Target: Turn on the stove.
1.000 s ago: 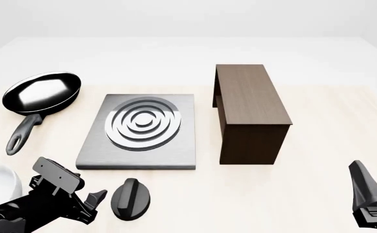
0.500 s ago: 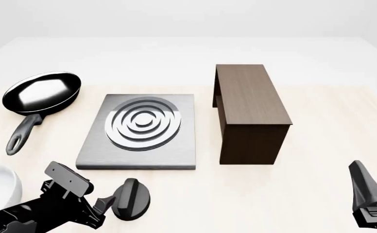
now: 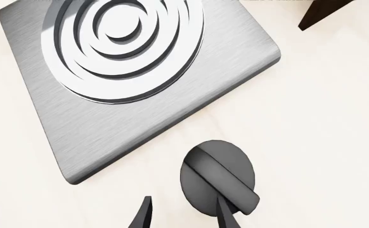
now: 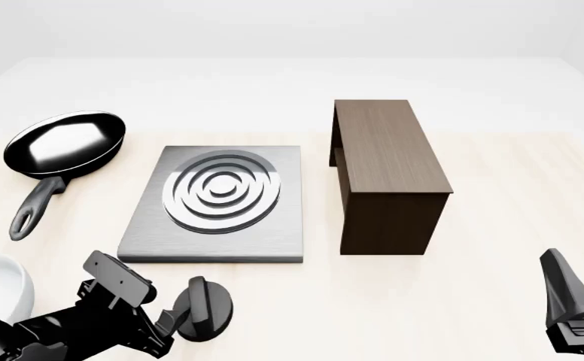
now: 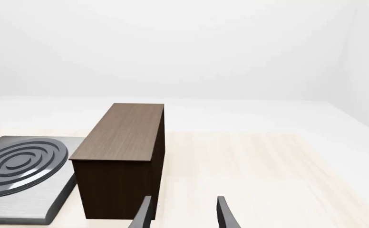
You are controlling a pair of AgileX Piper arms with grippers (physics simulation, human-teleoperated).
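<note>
The stove (image 4: 214, 204) lies flat at the centre-left of the front view, with its black knob (image 4: 204, 308) on the table just below its lower edge. The left gripper (image 4: 177, 322), at lower left, has its jaws apart, one fingertip (image 3: 225, 214) over the knob's edge, nothing clamped. The right gripper (image 5: 182, 213) hangs at lower right, jaws apart and empty, beside the cabinet (image 4: 385, 174).

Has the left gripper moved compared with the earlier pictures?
Yes. In the front view the left gripper has moved rightward to the knob, which has stayed in front of the stove.
</note>
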